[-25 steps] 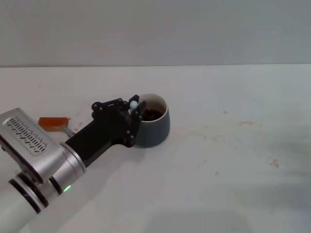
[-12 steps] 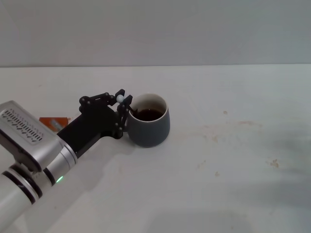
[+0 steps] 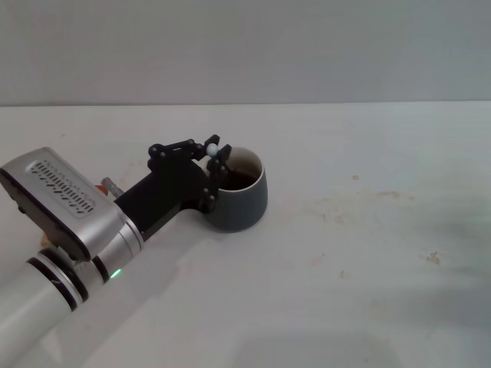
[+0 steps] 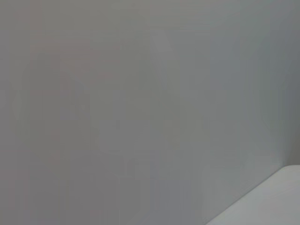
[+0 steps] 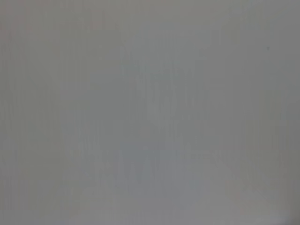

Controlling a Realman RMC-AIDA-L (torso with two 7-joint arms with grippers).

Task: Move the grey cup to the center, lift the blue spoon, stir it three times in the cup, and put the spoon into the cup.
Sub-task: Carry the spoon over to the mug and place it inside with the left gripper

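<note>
A white tabletop (image 3: 360,268) runs back to a grey wall, its far edge a straight line. The surface is faintly stained, with small brownish flecks scattered over its right half. The grey cup (image 3: 239,201) stands directly on it, left of the middle and nearer the far edge than the near one, with dark brown liquid inside. Toward the left edge, a small orange-tipped object (image 3: 103,185) lies on the tabletop, mostly hidden.
</note>
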